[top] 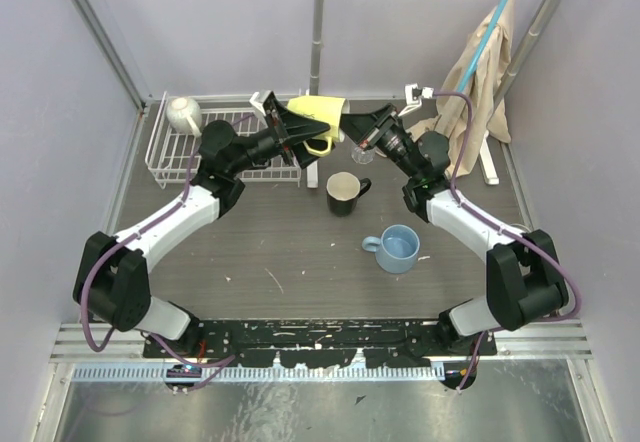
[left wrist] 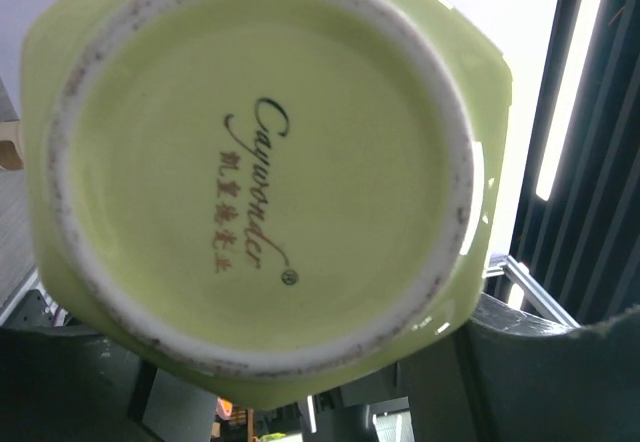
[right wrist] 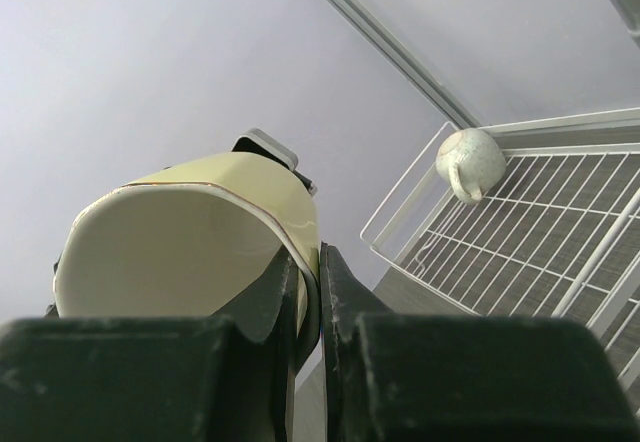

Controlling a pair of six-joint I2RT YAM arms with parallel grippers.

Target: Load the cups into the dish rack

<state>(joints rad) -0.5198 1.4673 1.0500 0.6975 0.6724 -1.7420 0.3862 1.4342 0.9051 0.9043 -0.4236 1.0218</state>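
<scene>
Both arms reach inward, meeting above the tabletop [top: 280, 252]. The left gripper [top: 308, 128] is part open around the yellow mug [top: 325, 112]; the right gripper [right wrist: 310, 274] pinches its rim.

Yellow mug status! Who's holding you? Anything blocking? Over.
Right gripper pinching rim of yellow ceramic mug, mid-air. Left gripper around its body, grip unclear. White wire dish rack open, one cream-white mug in far corner.

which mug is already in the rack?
The cream-white mug, in the far left corner of the dish rack. The black mug and light blue mug sit on the table; the yellow mug is held aloft.
</scene>
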